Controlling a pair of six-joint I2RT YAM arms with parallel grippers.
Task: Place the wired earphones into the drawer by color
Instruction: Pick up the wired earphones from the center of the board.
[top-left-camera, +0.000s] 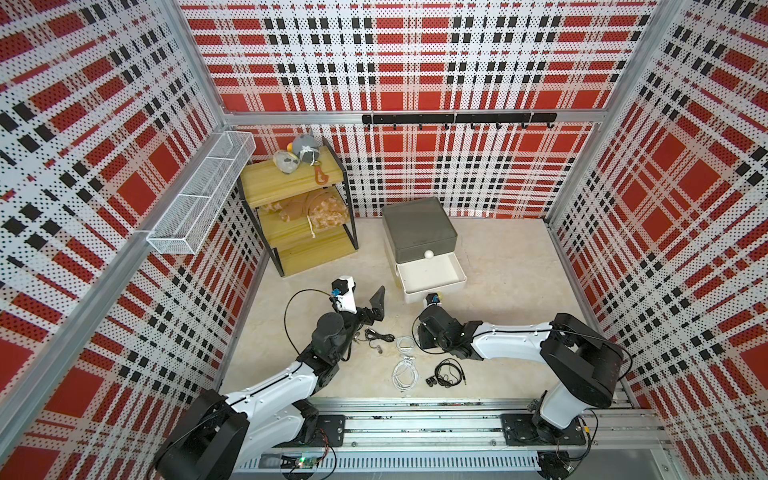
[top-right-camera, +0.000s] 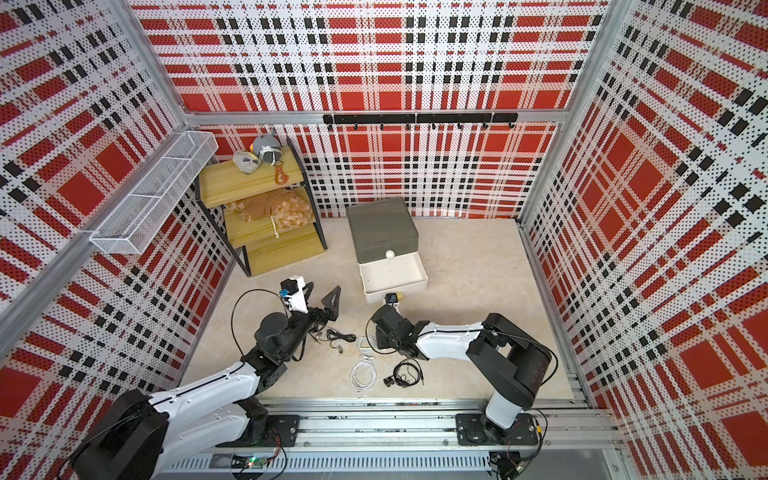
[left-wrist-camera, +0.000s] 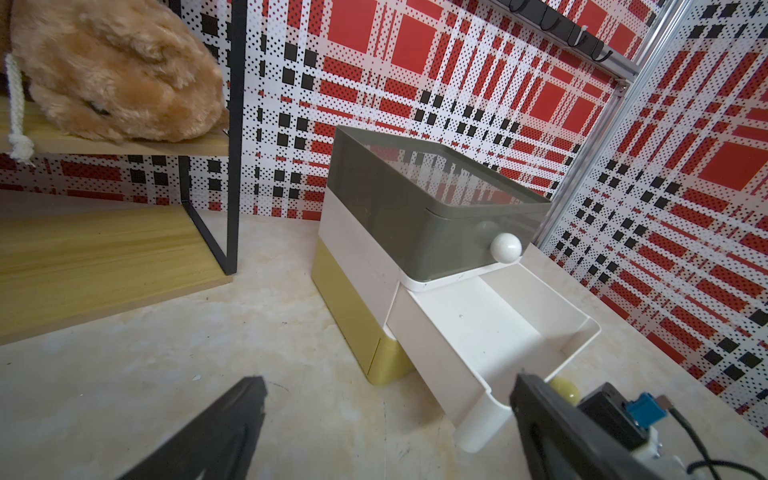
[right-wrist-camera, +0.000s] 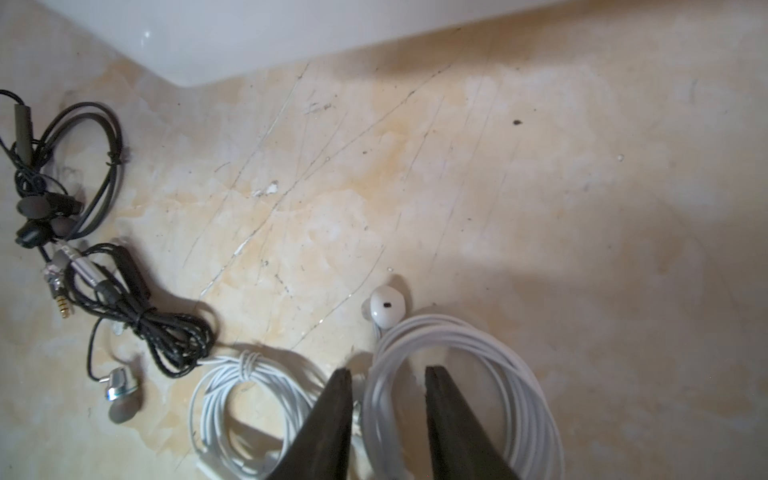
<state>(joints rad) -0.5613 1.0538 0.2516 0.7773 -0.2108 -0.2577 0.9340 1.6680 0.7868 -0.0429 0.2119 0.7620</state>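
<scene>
Top view: drawer chest (top-left-camera: 419, 237) had its white tier (top-left-camera: 432, 276) pulled out; earphone bundles (top-left-camera: 402, 376) lay before it.
Left wrist: left gripper (left-wrist-camera: 386, 390) gaped wide, empty.
Right wrist: right gripper (right-wrist-camera: 388, 374) sat half-closed astride the white earphone coil (right-wrist-camera: 449, 328), possibly pinching it; black earphones (right-wrist-camera: 145, 320) lay beside.

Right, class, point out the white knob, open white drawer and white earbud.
White knob (left-wrist-camera: 505, 248): left wrist view, ball's centre.
White drawer (top-left-camera: 430, 272): in a top view, bare floor.
White earbud (right-wrist-camera: 387, 311): right wrist view, shell's middle.
</scene>
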